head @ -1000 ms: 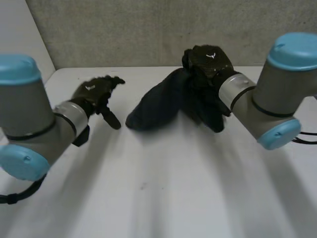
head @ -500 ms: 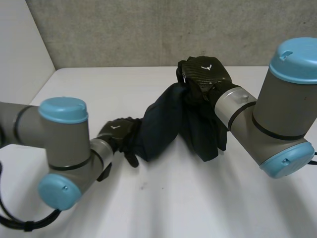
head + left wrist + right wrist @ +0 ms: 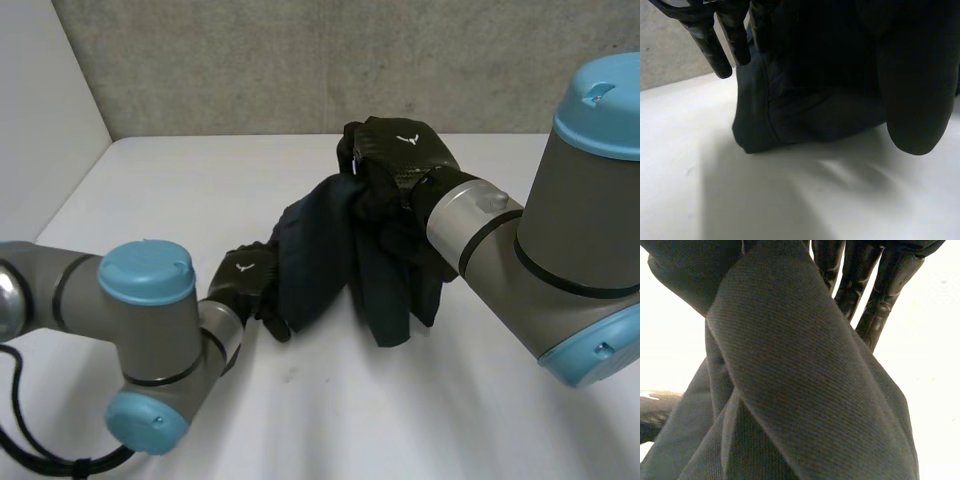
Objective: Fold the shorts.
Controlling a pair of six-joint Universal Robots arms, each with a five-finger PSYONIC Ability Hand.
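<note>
The dark navy shorts point(image 3: 320, 250) hang bunched from my right hand point(image 3: 405, 155), which is shut on their top edge above the middle of the white table point(image 3: 400, 420). Their lower folds hang clear above the table. In the right wrist view the cloth point(image 3: 790, 380) drapes across the palm in front of the fingers point(image 3: 860, 280). My left hand point(image 3: 243, 280) is low at the shorts' lower left edge, touching it. In the left wrist view its fingers point(image 3: 715, 45) are straight against the cloth point(image 3: 805, 115), thumb point(image 3: 917, 100) spread apart: open.
A grey wall point(image 3: 300, 60) runs along the table's back edge. The table's left edge point(image 3: 60, 215) slants at the far left. My left arm's elbow point(image 3: 145, 275) sits low over the front left; the right arm point(image 3: 560, 260) crosses the right side.
My left arm swung in from the table's back left down to the shorts' lower left edge. My right hand shifted slightly left with the shorts, which now hang more upright.
</note>
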